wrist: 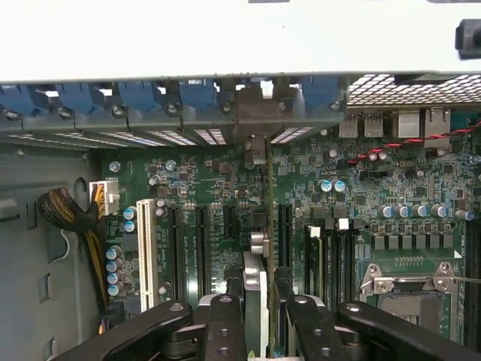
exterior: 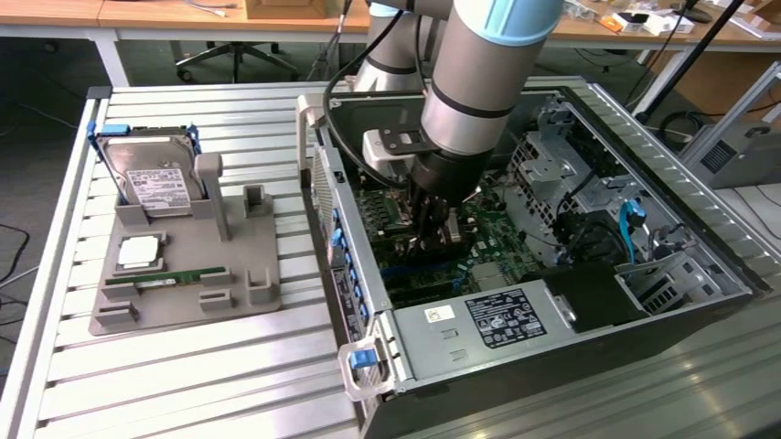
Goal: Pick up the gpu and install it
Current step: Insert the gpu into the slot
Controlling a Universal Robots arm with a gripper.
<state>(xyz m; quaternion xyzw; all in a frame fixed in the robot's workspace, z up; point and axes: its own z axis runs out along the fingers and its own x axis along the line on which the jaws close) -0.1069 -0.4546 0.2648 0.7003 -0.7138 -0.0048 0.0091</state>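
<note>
Holding the gpu edge-on between narrow jaws, the gripper hangs low inside the computer case over the motherboard; good seating likely needs the card upright, its bracket matched to the rear opening, pressure even.

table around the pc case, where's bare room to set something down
Free: slatted table in front of the grey holder, and the strip between holder and case. Crowded: the holder, with hard drive and RAM stick; inside the case, where the gripper holds the gpu.
</note>
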